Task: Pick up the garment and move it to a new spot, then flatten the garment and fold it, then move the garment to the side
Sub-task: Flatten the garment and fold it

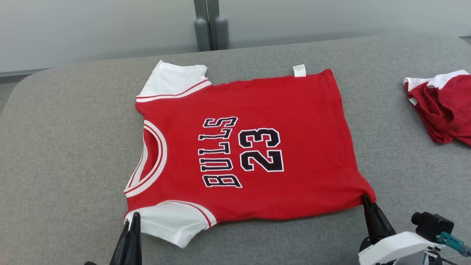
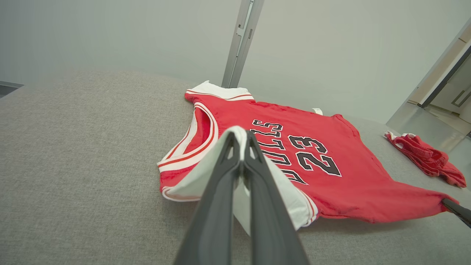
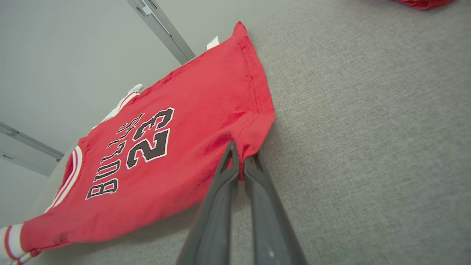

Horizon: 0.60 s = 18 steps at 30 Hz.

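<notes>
Your left claw is pressed together on the shirt, clamped on the white sleeve nearest to it. The cloth is pinched between the two fingers and folds up over their tips, so that edge of the sleeve is raised off the grey padded table.

Your right claw is also closed on the shirt. It grips the near hem corner, with a little red cloth bunched between the fingertips. From the head camera that corner is drawn out into a point towards the claw.

Between the two claws, the near side of the shirt runs from sleeve to hem. The rest of the red shirt lies flat on the table beyond them, with the BULLS 23 print facing up. The neckline is on your left claw's side and the hem on your right claw's side. The other white sleeve and a small white label sit at the far edge, well away from both claws.

Out past your right claw, further to its right, a crumpled red and white heap of clothes rests on the table, well apart from the shirt.
</notes>
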Available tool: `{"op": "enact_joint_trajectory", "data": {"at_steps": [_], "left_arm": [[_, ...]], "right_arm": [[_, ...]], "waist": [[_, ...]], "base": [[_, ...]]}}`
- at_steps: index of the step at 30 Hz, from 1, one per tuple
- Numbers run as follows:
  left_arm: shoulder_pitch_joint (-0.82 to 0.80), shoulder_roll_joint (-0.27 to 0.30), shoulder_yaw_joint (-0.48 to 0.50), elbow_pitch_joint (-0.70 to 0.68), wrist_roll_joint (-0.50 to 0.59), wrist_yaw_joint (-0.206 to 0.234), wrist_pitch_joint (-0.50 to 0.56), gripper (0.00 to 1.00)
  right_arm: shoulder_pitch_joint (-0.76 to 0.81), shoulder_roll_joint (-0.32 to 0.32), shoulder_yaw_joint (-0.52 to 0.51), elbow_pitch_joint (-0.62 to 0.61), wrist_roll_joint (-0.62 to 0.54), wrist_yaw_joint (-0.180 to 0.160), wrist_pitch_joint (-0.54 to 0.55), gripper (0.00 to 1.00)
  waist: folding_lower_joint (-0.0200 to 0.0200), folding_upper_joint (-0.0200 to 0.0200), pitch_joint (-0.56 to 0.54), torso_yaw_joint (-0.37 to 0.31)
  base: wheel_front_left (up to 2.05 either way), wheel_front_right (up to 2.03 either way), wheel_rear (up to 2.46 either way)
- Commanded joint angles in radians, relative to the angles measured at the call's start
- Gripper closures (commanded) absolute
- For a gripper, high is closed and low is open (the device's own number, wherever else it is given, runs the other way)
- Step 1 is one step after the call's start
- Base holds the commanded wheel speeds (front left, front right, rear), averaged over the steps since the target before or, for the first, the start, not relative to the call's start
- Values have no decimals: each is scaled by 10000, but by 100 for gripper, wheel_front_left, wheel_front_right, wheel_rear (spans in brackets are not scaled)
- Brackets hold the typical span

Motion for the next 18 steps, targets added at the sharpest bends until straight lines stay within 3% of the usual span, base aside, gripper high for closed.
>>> {"op": "enact_joint_trajectory", "data": {"at_steps": [1, 9, 18], "left_arm": [[-306, 33, 37, 129, -64, -54, -86, 100], [-1580, 98, -35, 914, -58, -211, -193, 100], [-4198, 176, 23, 2710, -70, -371, -295, 100]], "right_arm": [[-239, -45, 67, 179, -58, 2, -115, 100], [-1062, -115, 363, 1039, 297, 2, -356, 100], [-2399, -119, 254, 1596, 680, 2, -684, 100]], "waist": [[1, 0, 123, 24], [1, 0, 550, 105], [1, 0, 1191, -24]], "base": [[0, 0, 0], [0, 0, 0], [0, 0, 0]]}}
